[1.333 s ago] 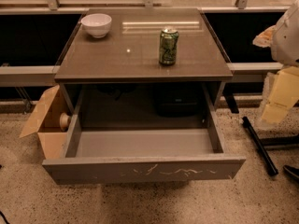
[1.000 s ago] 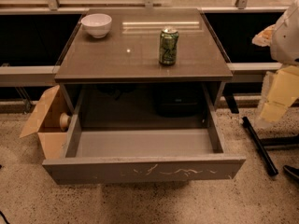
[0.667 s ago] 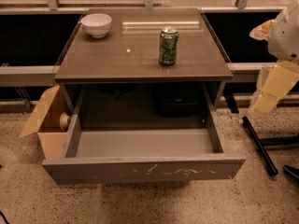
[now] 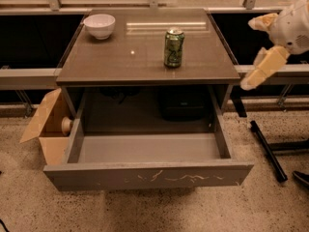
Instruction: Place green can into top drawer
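The green can (image 4: 174,48) stands upright on the cabinet top (image 4: 120,57), right of centre. The top drawer (image 4: 149,173) is pulled out wide towards me; its grey inside holds nothing and its front panel shows pale scratches. My gripper (image 4: 248,55) hangs in the air to the right of the cabinet, well above the height of the cabinet top and well apart from the can. Its two pale yellow fingers (image 4: 264,67) are spread apart and hold nothing.
A white bowl (image 4: 99,25) sits at the back left of the cabinet top. An open cardboard box (image 4: 46,129) stands on the floor left of the drawer. Black stand legs (image 4: 268,149) lie on the floor at the right. A dark bag (image 4: 183,103) sits under the top.
My gripper has moved left, closer to the cabinet's right edge, and turned a little. The can, the bowl and the drawer have not moved.
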Controlling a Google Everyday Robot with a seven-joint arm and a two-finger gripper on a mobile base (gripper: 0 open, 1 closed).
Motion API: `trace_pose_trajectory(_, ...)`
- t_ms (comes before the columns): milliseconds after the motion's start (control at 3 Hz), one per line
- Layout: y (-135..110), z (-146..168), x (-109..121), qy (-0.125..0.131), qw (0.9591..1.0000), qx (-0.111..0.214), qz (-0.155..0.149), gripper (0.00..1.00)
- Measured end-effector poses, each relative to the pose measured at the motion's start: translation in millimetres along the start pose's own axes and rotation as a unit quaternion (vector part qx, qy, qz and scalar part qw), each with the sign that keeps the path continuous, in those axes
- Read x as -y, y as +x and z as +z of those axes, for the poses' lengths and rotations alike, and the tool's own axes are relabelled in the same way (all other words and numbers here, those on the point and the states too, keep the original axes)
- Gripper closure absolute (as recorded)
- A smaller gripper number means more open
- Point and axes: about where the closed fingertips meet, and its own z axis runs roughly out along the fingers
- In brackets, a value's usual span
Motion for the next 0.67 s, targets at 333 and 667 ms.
trace_pose_trajectory(333,-4.1,26.3,26.4,-0.003,0.9983,0.053,0.023,0.0)
trace_pose_trajectory(667,-4.1,26.3,26.5,-0.003,0.9983,0.053,0.023,0.0)
